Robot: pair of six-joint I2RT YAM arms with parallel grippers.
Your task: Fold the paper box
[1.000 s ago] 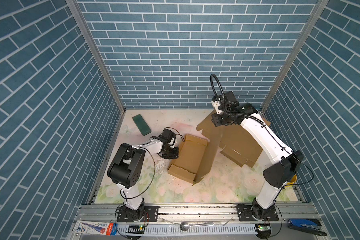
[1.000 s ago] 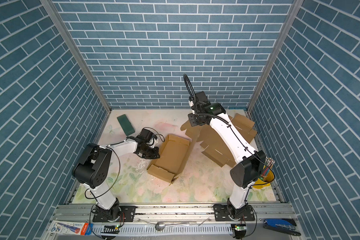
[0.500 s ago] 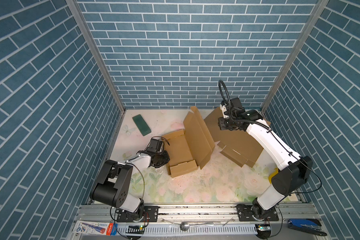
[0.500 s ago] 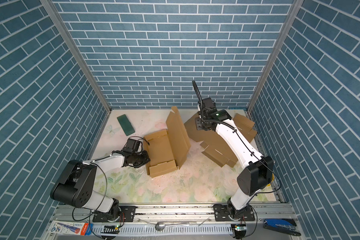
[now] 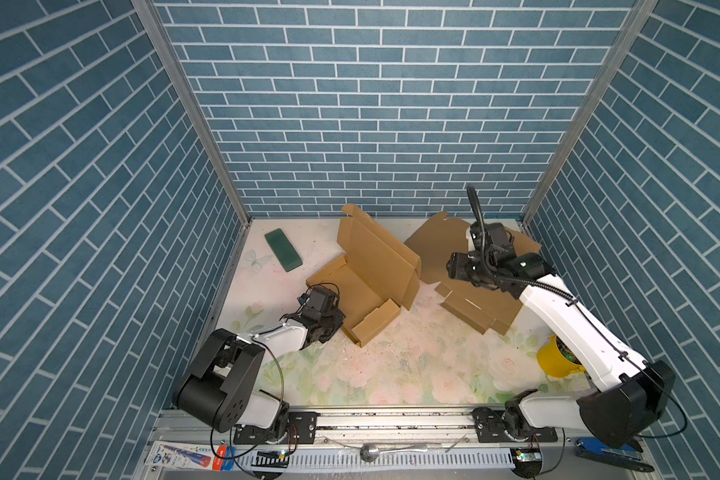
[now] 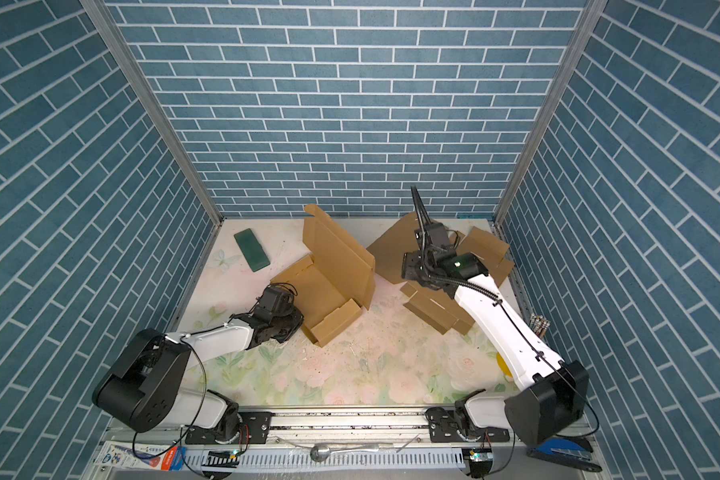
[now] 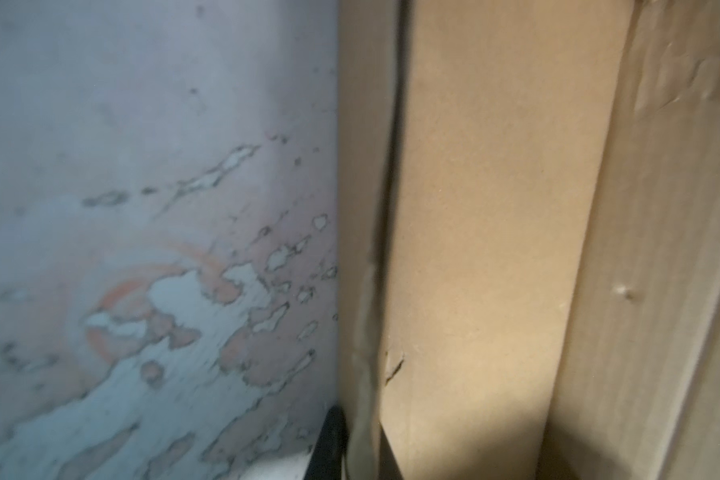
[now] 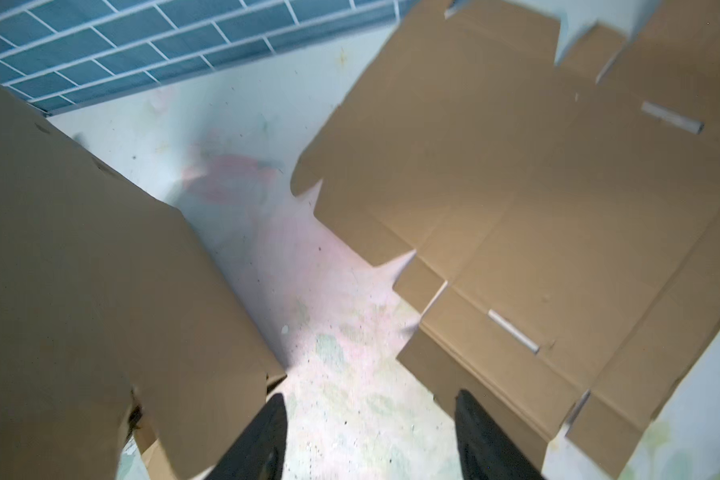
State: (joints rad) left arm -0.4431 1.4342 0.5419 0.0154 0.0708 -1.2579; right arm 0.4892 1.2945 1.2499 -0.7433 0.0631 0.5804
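The paper box (image 5: 362,291) (image 6: 321,286) is brown cardboard, partly folded, with its big lid panel standing up at the far right side. My left gripper (image 5: 338,321) (image 6: 299,322) is low at the box's near left wall and shut on it. In the left wrist view its jaws (image 7: 362,440) pinch that cardboard wall (image 7: 474,249). My right gripper (image 5: 454,266) (image 6: 406,266) hovers to the right of the lid, open and holding nothing. In the right wrist view it (image 8: 371,399) hangs over bare mat beside the lid (image 8: 80,291).
Flat unfolded cardboard sheets (image 5: 474,303) (image 6: 429,311) (image 8: 537,208) lie under and behind my right gripper. A green block (image 5: 283,250) (image 6: 251,250) lies at the back left. A yellow cup (image 5: 555,361) stands by the right wall. Brick walls close three sides.
The lid stayed standing and turned with the box. My right gripper opened wider and dropped lower to the right of the lid. My left gripper drew the box toward the left.
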